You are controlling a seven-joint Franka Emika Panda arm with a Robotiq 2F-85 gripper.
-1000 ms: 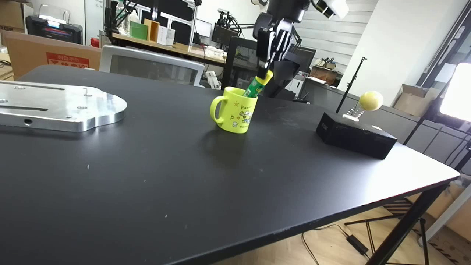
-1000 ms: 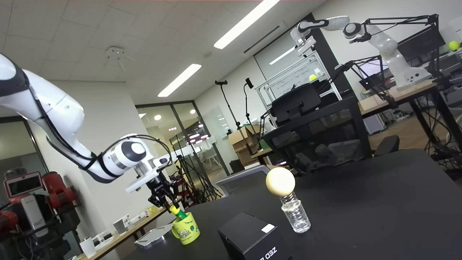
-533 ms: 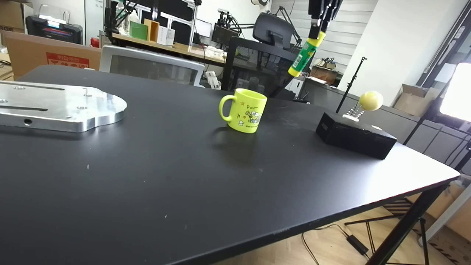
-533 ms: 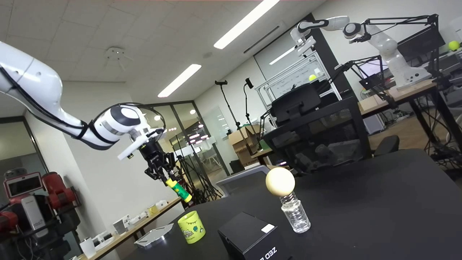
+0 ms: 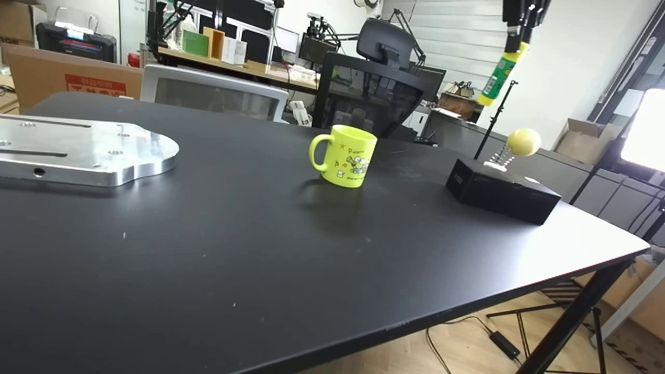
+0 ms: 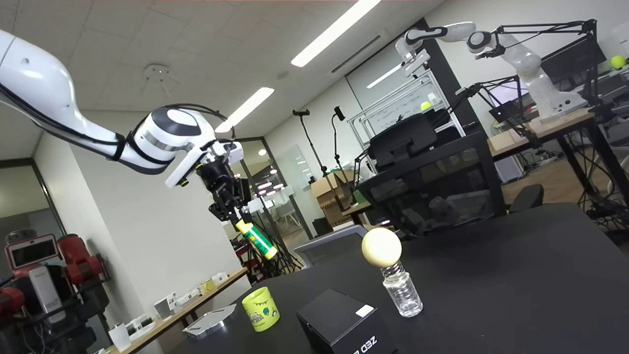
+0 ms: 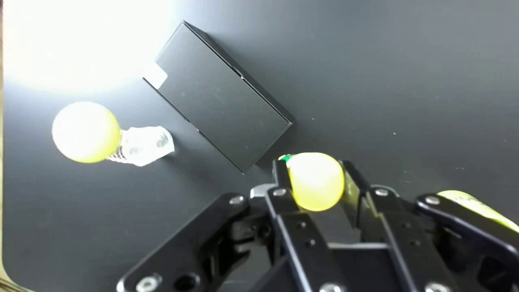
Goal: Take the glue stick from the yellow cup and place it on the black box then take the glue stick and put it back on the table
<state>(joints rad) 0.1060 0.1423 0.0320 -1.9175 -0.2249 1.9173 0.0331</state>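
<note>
My gripper [image 7: 315, 172] is shut on the glue stick [image 7: 317, 186], gripping its yellow cap end. The glue stick, green with yellow ends, hangs tilted in the air in both exterior views [image 5: 500, 78] [image 6: 257, 240], well above the table [image 5: 234, 249]. The yellow cup [image 5: 345, 158] stands upright on the table, also in an exterior view [image 6: 261, 309]; part of it shows at the right of the wrist view [image 7: 482, 209]. The black box [image 5: 501, 193] lies flat near the table edge, below the glue stick. In the wrist view the box [image 7: 221, 97] is ahead and left of the fingers.
A clear bottle [image 6: 404, 295] with a pale yellow ball [image 6: 382, 247] on top stands close beside the box; the ball also shows in the wrist view [image 7: 86, 132]. A silver metal plate [image 5: 93, 150] lies beyond the cup. Chairs [image 5: 374, 88] stand behind the table.
The glue stick has come up out of the cup in my gripper and moved across toward the box. The cup shifted slightly and stayed upright. The box and bottle have not moved.
</note>
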